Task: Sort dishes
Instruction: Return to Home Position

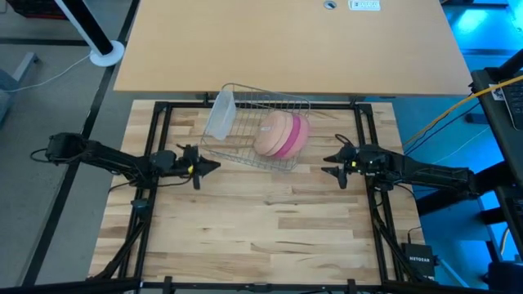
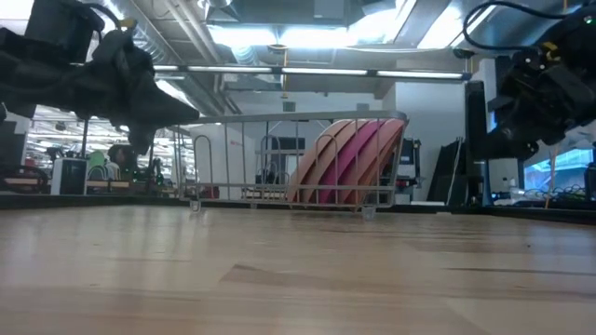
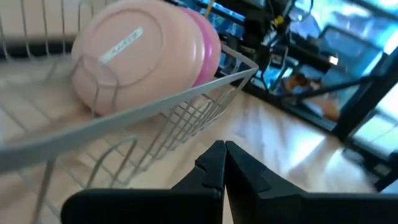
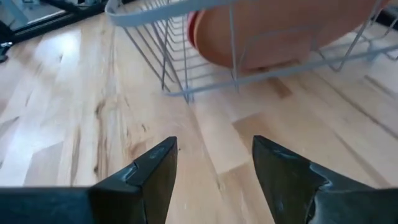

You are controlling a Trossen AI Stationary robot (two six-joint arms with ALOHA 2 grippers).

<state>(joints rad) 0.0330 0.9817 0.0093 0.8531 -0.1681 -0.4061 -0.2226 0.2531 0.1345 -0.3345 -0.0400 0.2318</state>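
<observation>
Four plates stand on edge, leaning together, inside the silver wire rack (image 1: 245, 155), among them the pale peach-pink plate (image 1: 271, 133), the tan-brown plate (image 2: 328, 158) and the magenta plate (image 1: 296, 137). The peach plate also shows in the left wrist view (image 3: 134, 56). My left gripper (image 1: 214, 166) is shut and empty, just left of the rack's near corner. My right gripper (image 1: 329, 164) is open and empty, right of the rack, its fingers (image 4: 155, 165) over bare wood.
A translucent whitish rectangular container lies at the rack's far left end. A black frame (image 1: 160, 131) borders the wooden table. A tan desk (image 1: 286, 49) lies beyond the far edge. Bare wood (image 1: 270, 229) spreads toward the near edge.
</observation>
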